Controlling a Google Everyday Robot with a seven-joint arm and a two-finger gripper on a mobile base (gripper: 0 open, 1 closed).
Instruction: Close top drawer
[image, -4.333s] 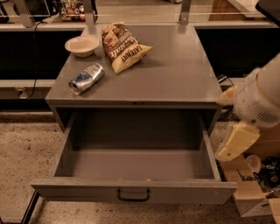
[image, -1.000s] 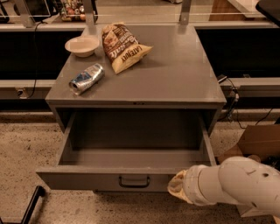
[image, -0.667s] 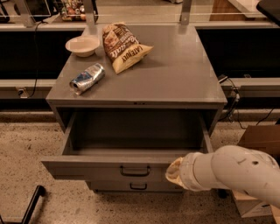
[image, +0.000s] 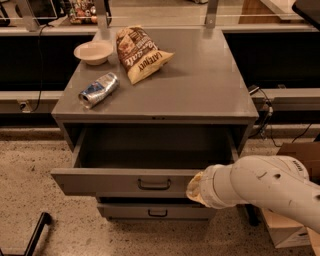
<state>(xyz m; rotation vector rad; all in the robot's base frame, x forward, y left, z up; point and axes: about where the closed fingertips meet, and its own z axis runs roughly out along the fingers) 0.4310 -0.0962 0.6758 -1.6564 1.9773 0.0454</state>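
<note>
The top drawer (image: 100, 181) of the grey metal cabinet stands partly open, its empty inside showing. Its flat front carries a small black bar handle (image: 154, 185) at the centre. My gripper (image: 195, 188) sits at the end of the white arm (image: 265, 187), which comes in from the lower right. It is pressed against the right part of the drawer front, to the right of the handle. The gripper's tip is in plain view.
On the cabinet top (image: 200, 85) lie a white bowl (image: 93, 51), a chip bag (image: 139, 53) and a crushed can (image: 99, 89). A lower drawer (image: 130, 211) shows under the top one. Cardboard boxes (image: 287, 227) stand at the lower right, and a black bar (image: 36, 234) at the lower left.
The top drawer has slid back into the cabinet by a good part of its length, with my gripper following against its front. The lower drawer's front has come into view beneath it.
</note>
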